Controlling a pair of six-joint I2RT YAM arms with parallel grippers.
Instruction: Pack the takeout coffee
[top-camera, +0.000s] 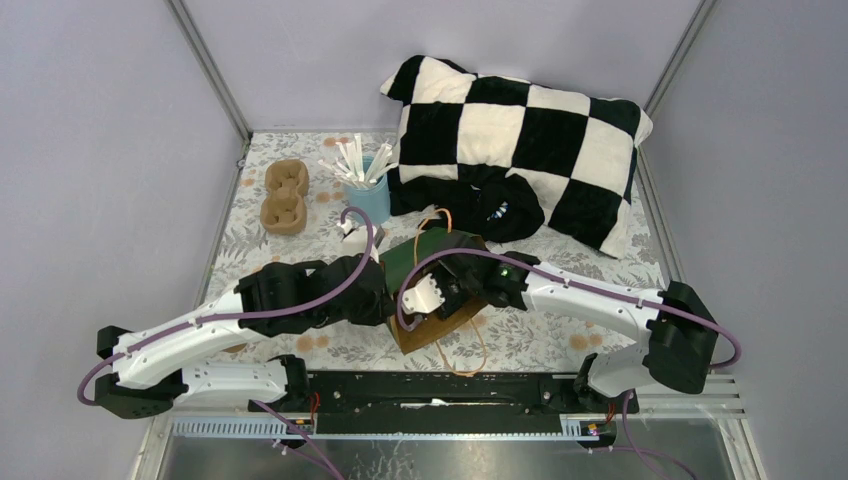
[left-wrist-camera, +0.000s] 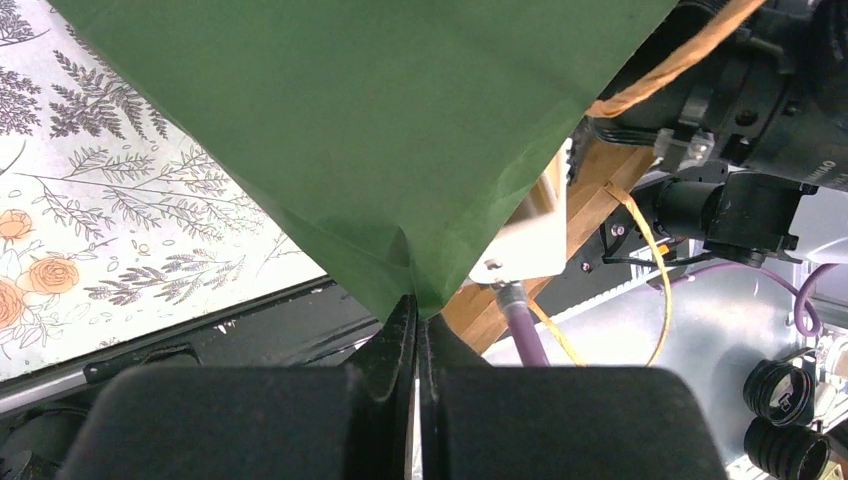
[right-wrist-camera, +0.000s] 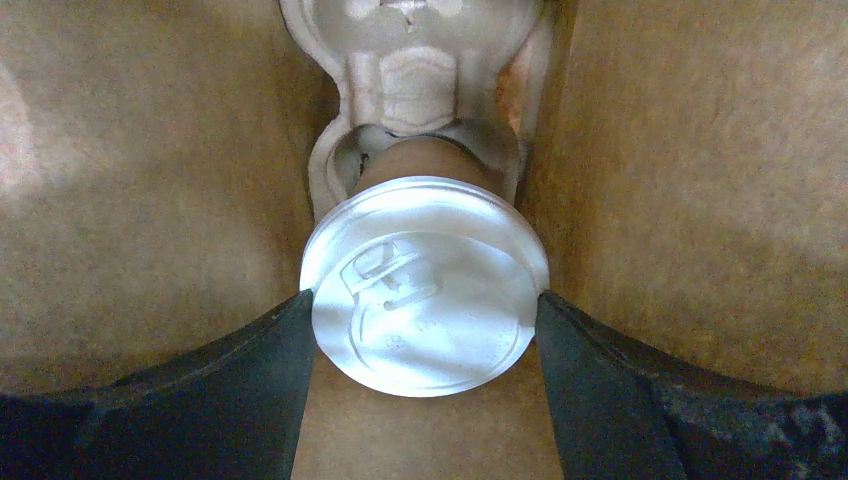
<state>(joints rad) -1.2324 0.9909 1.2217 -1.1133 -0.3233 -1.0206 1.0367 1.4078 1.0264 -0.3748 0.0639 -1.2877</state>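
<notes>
The green bag stands upright mid-table, its brown inside facing up. My left gripper is shut on the bag's green corner; in the top view it sits at the bag's left edge. My right gripper is inside the bag, with a finger touching each side of the takeout coffee's off-white lid. The brown cup body points away, deeper into the bag. In the top view the right gripper is at the bag's mouth and the cup is hidden.
Brown bag walls close in on both sides, with a pale moulded shape beyond the cup. A pulp two-hole carrier, a blue cup of stirrers, a checked pillow and a black bundle lie behind. One orange handle trails forward, the other is at the bag's back.
</notes>
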